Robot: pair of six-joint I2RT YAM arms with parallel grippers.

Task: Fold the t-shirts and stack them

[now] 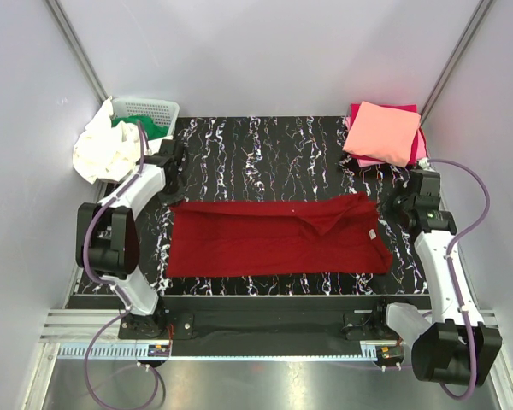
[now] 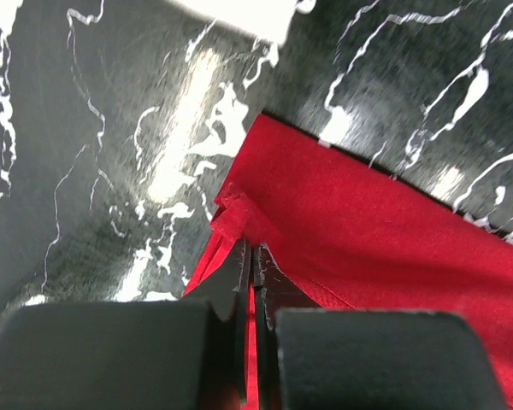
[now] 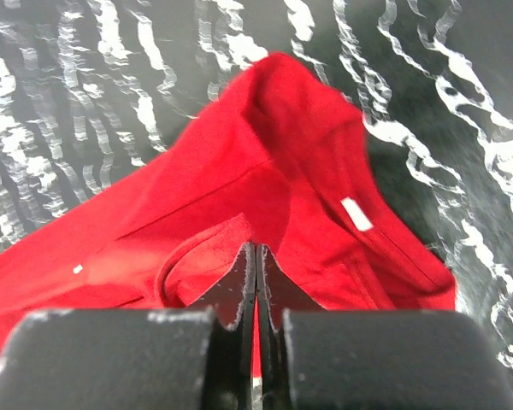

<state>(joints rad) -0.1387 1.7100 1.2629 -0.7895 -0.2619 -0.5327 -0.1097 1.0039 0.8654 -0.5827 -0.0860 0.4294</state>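
From above, the dark red t-shirt (image 1: 274,239) is lying mid-frame as a band. Its long axis is running left to right and its collar end is pointing right. The left gripper (image 1: 174,175) is hanging near its upper-left corner, the right gripper (image 1: 402,207) by its right end.

In the left wrist view, the fingers (image 2: 231,290) are pressing together at the shirt's corner; I cannot tell whether they are catching cloth.

In the right wrist view, the fingers (image 3: 278,290) are pressing together above the collar.

The crosswise fold is likely coming up, calling for opened jaws and a grip on one end.
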